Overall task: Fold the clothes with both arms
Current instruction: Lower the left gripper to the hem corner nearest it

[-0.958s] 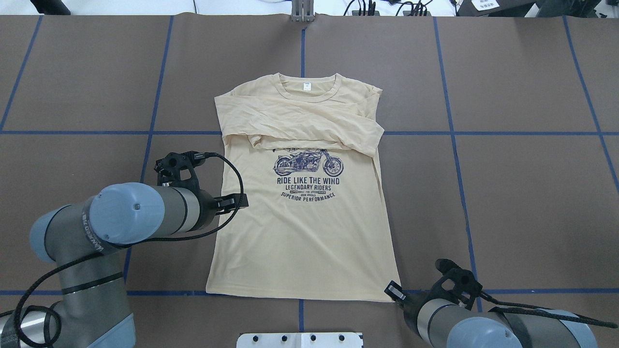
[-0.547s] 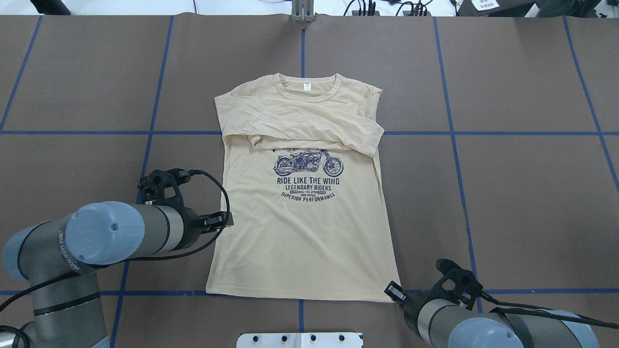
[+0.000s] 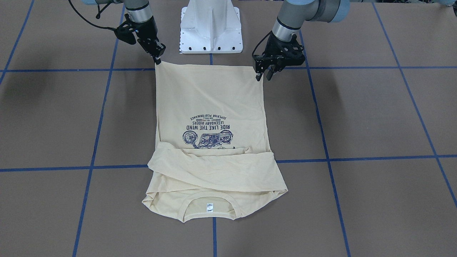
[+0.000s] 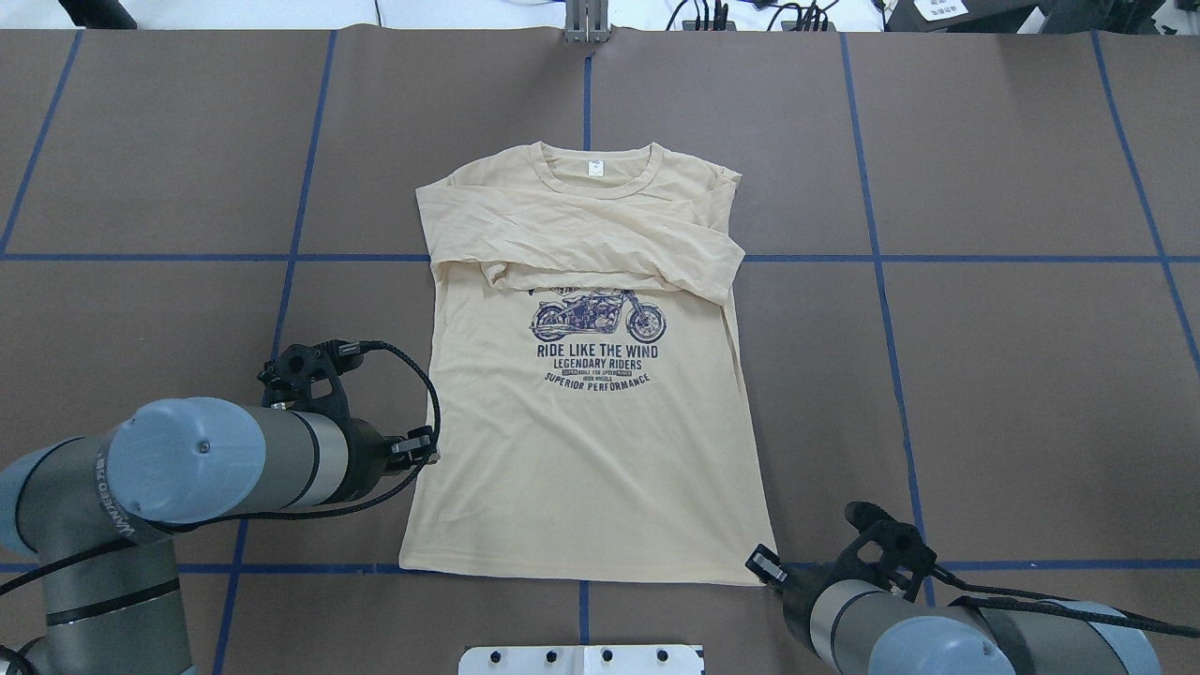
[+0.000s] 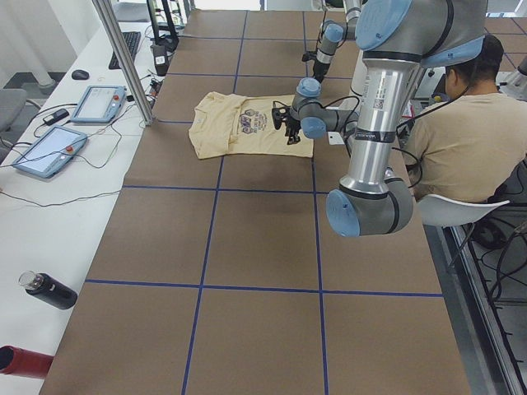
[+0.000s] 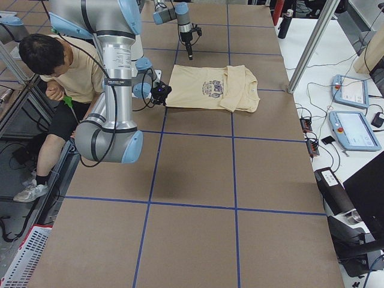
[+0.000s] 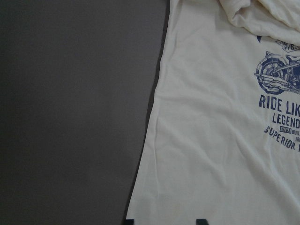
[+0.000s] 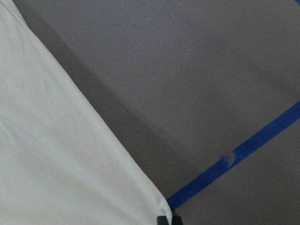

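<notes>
Black left gripper is spread open, both fingers pointing down, hovering at the shirt side edge a little up from the hem corner on the robot's left. Its wrist view shows one tip at that edge and the other over the shirt, not gripping cloth. Right gripper has its fingers drawn together right on the other hem corner, looks pinched on the cloth. That corner sits low on the tabletop, just beside a blue tape line. Shirt lies flat, front up, mid-tabletop. Its hem is toward the robot's edge, just ahead of the white base, and its collar toward the far edge. Both sleeves are folded in across the chest, overlapping and covering the top of the motorcycle print. White label shows inside the collar. Body of the shirt is smooth, with some wrinkles in the sleeve band. A person sits behind the robot, seen in the side views.
</notes>
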Available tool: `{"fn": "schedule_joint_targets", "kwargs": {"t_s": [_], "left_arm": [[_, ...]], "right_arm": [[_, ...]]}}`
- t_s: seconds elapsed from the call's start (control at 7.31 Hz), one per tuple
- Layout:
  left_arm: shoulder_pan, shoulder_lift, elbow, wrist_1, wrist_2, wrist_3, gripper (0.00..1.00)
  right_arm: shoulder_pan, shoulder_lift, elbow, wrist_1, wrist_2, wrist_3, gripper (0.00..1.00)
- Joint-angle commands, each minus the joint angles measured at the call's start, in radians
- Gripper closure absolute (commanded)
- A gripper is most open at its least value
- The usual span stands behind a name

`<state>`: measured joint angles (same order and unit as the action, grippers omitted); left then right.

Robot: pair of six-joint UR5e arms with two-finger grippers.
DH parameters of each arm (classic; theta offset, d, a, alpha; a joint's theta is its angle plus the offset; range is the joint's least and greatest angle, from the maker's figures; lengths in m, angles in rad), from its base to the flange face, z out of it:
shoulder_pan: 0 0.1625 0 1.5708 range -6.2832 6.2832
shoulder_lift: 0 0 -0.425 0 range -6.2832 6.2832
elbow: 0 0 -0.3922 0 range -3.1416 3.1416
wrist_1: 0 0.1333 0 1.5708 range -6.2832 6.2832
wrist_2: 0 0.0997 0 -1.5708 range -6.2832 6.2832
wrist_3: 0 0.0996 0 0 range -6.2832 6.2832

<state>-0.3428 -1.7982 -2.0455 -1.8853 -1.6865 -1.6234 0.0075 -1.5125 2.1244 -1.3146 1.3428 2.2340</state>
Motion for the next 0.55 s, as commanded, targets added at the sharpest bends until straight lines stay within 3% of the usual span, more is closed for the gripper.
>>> {"fn": "schedule_joint_targets", "kwargs": {"t_s": [0.0, 0.41], "left_arm": [[0.007, 0.032, -0.005, -0.009, -0.048, -0.007, 0.51], [0.062, 0.048, 0.007, -0.012, -0.035, -0.067, 0.51]], "right_arm": [[-0.001, 0.002, -0.001, 0.000, -0.002, -0.004, 1.00], [-0.001, 0.009, 0.002, 0.000, 0.004, -0.004, 1.00]]}}
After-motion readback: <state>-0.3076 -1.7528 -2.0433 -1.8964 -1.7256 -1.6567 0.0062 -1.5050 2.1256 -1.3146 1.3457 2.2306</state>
